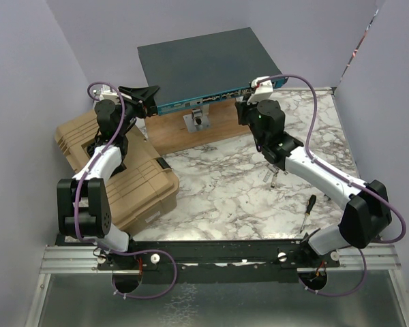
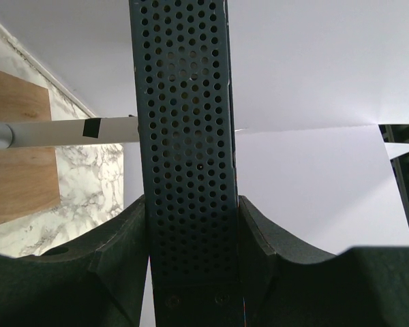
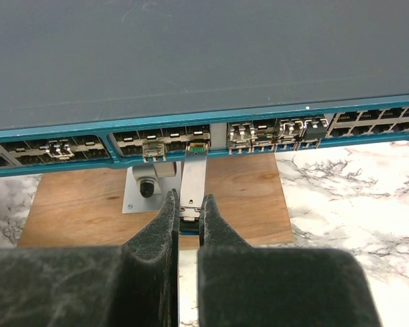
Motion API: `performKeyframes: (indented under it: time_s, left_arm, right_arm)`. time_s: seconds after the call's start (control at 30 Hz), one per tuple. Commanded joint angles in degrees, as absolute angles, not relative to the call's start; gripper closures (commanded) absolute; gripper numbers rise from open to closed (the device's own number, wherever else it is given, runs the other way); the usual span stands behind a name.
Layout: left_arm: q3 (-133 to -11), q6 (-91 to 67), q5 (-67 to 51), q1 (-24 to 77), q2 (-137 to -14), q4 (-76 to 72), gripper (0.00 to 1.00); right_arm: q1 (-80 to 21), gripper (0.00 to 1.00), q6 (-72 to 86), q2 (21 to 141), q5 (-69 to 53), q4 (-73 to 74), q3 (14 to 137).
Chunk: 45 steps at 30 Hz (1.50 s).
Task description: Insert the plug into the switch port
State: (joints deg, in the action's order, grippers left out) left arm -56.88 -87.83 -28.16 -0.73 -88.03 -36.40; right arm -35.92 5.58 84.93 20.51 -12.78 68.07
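Black padded fingers of the right gripper (image 3: 189, 204) pinch a slim silver metal plug (image 3: 193, 178). Its front end is at a port mouth in the teal face of the wide dark grey metal switch (image 3: 191, 61); seating depth cannot be told. That switch is held up on a metal stand above a brown wooden board (image 3: 245, 197) over the marble-patterned table (image 3: 354, 211). Jaws of the left gripper (image 2: 192, 204) clamp its perforated side wall.
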Motion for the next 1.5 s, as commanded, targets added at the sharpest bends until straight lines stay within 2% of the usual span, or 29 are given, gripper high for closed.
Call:
performKeyframes:
  time_s: [0.0, 0.43, 0.63, 0.93, 1.13, 1.47]
  left_arm:
    - [-56.76, -82.63, -29.0, 3.06, -89.16, -30.71, 0.99]
    - [-56.95, -82.53, -29.08, 3.07, -88.85, -30.5, 0.99]
    - [-56.87, -82.44, -29.15, 3.06, -88.77, -30.41, 0.99]
    - [-57.13, -82.44, -29.09, 3.08, -88.98, -30.41, 0.99]
    - [-57.13, -82.35, -29.07, 3.07, -88.92, -30.32, 0.99]
    - [-57.06, -82.41, -29.09, 3.11, -88.85, -30.32, 0.99]
  right_arm:
    - [-36.83, 0.99, 7.22, 82.87, 11.46, -18.66, 67.28]
    - [-34.77, 0.99, 4.97, 84.87, 13.14, -19.45, 67.12]
    - [-31.17, 1.0, 8.65, 84.7, 9.17, -18.12, 66.75]
    - [-30.97, 0.99, 13.09, 85.1, 5.51, -13.44, 70.04]
    - [-30.98, 0.99, 14.16, 86.21, 10.19, -5.04, 75.49]
    - [-30.94, 0.99, 6.64, 85.69, 12.16, -8.97, 71.62]
